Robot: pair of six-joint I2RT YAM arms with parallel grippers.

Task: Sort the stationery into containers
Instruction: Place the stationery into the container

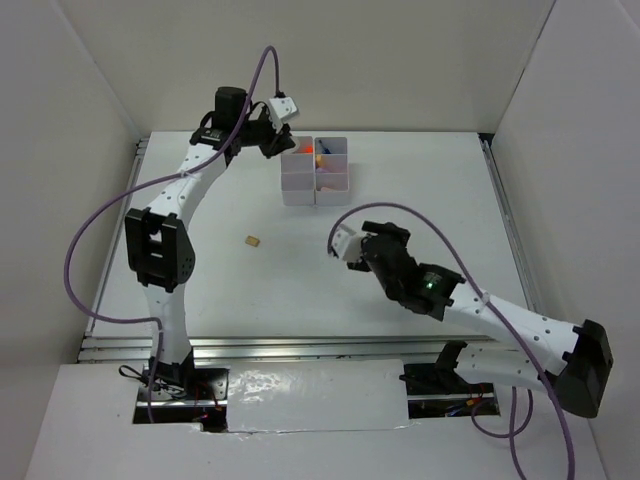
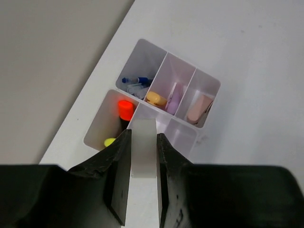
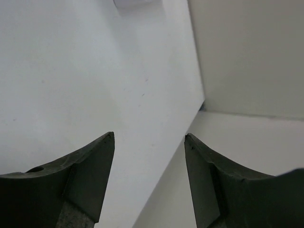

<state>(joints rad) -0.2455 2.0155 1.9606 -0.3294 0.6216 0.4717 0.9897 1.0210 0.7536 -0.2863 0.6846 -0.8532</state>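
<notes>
The containers (image 1: pixel 300 185) are a white 2-by-3 grid of bins at the table's far middle, also in the left wrist view (image 2: pixel 97 128). They hold an orange highlighter (image 2: pixel 126 108), a yellow highlighter (image 2: pixel 110 141), blue pens (image 2: pixel 135 80), a tape ring (image 2: pixel 156 99), a pink marker (image 2: pixel 174 99) and a pinkish item (image 2: pixel 199 109). My left gripper (image 1: pixel 283 147) (image 2: pixel 142 134) hovers above the bins' far left corner, shut on a flat white block (image 2: pixel 142 152). A tan eraser cube (image 1: pixel 254 240) lies on the table. My right gripper (image 1: pixel 385 236) (image 3: pixel 149 135) is open and empty, right of the cube.
White walls enclose the table on the left, far and right sides. The right wrist view shows bare table (image 3: pixel 85 71) and the right wall (image 3: pixel 247 52). A metal rail (image 1: pixel 300 347) runs along the near edge.
</notes>
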